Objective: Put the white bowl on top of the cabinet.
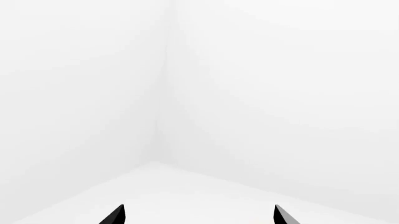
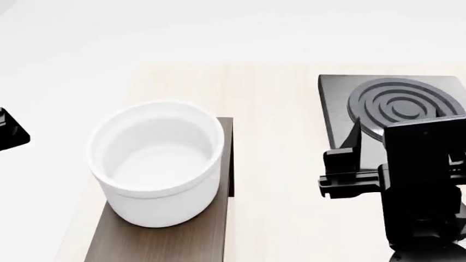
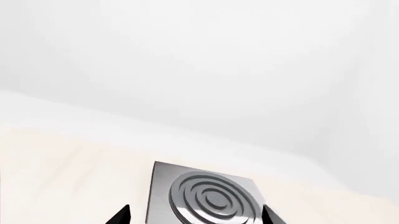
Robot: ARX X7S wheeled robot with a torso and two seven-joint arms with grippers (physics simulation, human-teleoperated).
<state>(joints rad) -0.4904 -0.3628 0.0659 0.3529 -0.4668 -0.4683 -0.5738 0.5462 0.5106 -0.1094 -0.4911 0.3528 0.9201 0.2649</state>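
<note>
The white bowl (image 2: 156, 164) stands upright on the far end of the cabinet (image 2: 167, 243), whose wood-grain top runs toward me in the head view. No gripper touches the bowl. Only a black piece of my left arm (image 2: 11, 131) shows at the view's left edge, apart from the bowl. In the left wrist view my left gripper (image 1: 199, 215) is open, facing bare white walls, with nothing between its fingertips. My right gripper (image 2: 342, 164) hovers right of the cabinet. Its wrist view shows the right gripper (image 3: 196, 217) open and holding nothing.
A square dark-grey stove plate (image 2: 335, 103) with concentric rings lies at the back right of the pale wooden table (image 2: 276, 164), just beyond my right gripper. It shows at the bottom centre of the right wrist view as the stove plate (image 3: 162, 186).
</note>
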